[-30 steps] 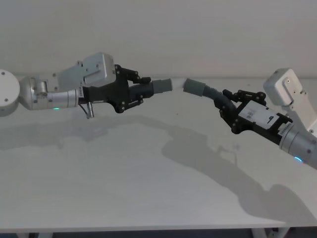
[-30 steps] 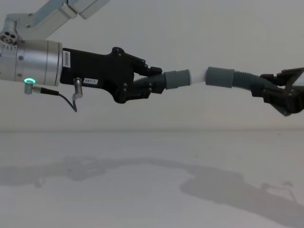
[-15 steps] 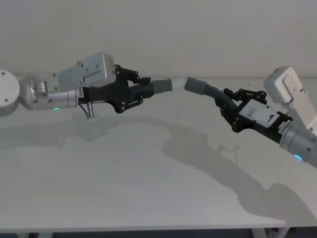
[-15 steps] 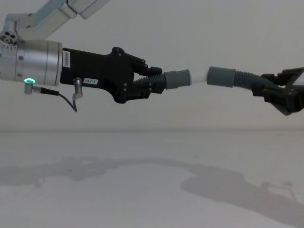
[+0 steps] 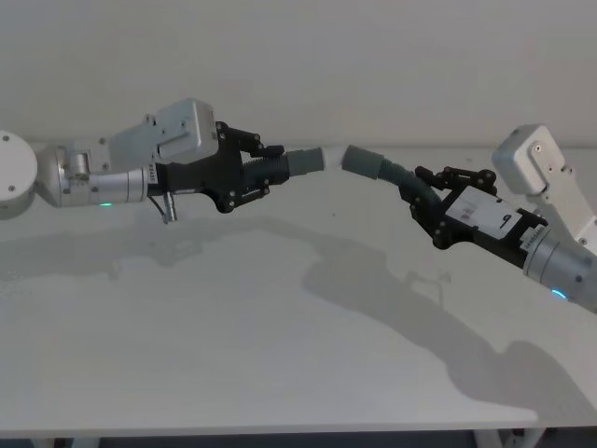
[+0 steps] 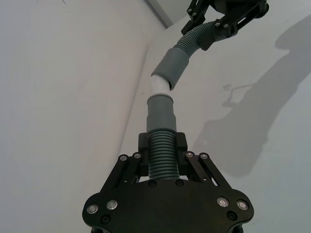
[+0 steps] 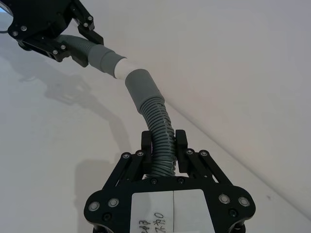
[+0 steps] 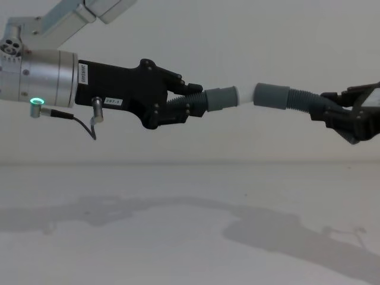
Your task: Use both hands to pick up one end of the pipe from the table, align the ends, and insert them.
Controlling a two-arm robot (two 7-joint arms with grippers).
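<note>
While both pieces hang above your counter [image 5: 280,355] | left hand [image 5: 266,166] clamps thinner pipe [image 8: 205,101], long axis level, white tip [image 8: 243,96] pointing right | right hand [image 5: 424,191] grips thicker pipe [image 8: 297,100], cuff [image 5: 362,161] facing left, just beside the tip.

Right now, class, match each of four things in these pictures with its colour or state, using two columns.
1. left gripper
2. right gripper
3. white tip
4. table

A. bare and white, under both arms
B. shut on the thicker hose piece
C. shut on the thinner hose piece
D. pointing at the wider cuff, not seated

Pairs: 1-C, 2-B, 3-D, 4-A
</note>
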